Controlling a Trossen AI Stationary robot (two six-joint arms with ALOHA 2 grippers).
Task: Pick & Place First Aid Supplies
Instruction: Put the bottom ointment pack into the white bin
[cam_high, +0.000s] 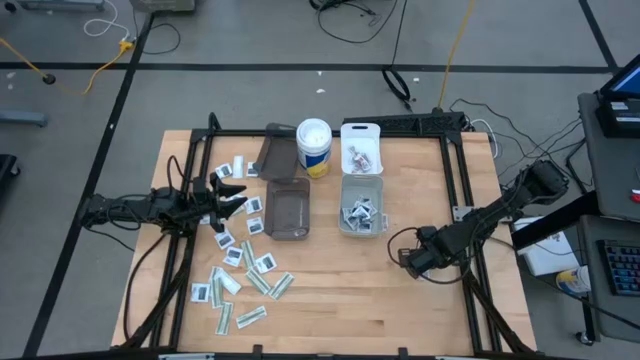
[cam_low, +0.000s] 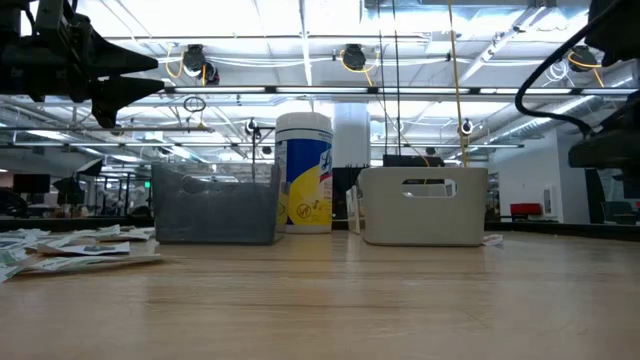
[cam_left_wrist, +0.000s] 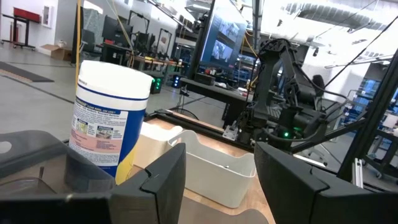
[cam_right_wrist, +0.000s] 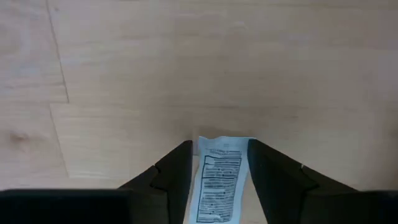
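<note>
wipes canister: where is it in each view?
High: wipes canister at the table's far edge, between smoky bin and white bin.
Low: centre, between the same bins.
Left wrist: left side.
Right wrist: not in view.
Shared landmark: white bin.

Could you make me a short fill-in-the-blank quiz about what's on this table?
1. The white canister with the blue label stands behind the ____ bin.
2. The loose packets lie scattered on the robot's ____ side of the table.
3. Between the fingers of the right tool sits a narrow ____.
4. The pale bin already holds ____.

Missing words: smoky; left; packet; packets
</note>
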